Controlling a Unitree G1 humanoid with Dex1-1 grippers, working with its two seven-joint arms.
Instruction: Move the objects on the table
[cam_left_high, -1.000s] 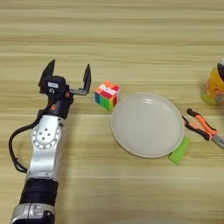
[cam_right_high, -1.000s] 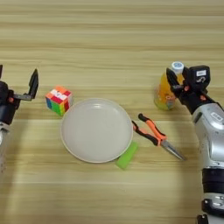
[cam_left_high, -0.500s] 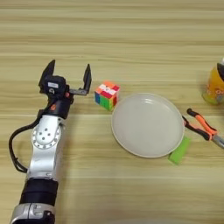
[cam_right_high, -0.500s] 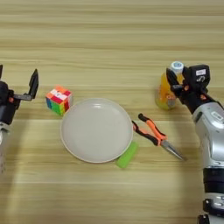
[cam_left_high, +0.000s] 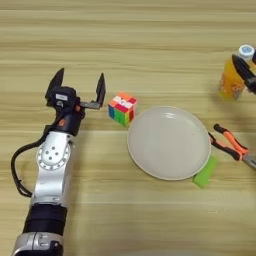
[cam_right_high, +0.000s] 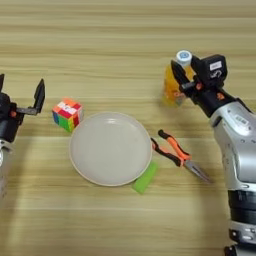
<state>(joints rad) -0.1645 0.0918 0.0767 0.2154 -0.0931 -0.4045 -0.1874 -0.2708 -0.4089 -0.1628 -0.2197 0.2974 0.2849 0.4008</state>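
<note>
At the wooden table (cam_left_high: 150, 40), I am reaching both arms forward over the top. Nearest me, my left arm is stretching up the left side, silver forearm straight, cable looping beside it. My left claw (cam_left_high: 77, 85) is standing wide, its two black fingers spread and pointing away from me, gripping nothing. It is sitting just left of the cube (cam_left_high: 122, 108), apart from it.

Also near, the green block (cam_right_high: 145, 177) is lying tilted with one end tucked against the near-right rim of the plate (cam_right_high: 80, 167), which is sitting mid-table and bare. Right of the block, the orange-handled pliers (cam_right_high: 177, 155) are lying at a slant, handles toward the plate, jaws toward the right edge.

The multicoloured cube is resting just off the plate's far-left rim, turned corner-on to me.

Farther back on the right, my right arm is bending in from the edge, forearm angling up and left. My right claw (cam_right_high: 178, 80) is sitting at the orange bottle (cam_right_high: 172, 86), which is held upright in the air with its white cap on top. One black finger is showing against the bottle's right side; I am gripping it.
</note>
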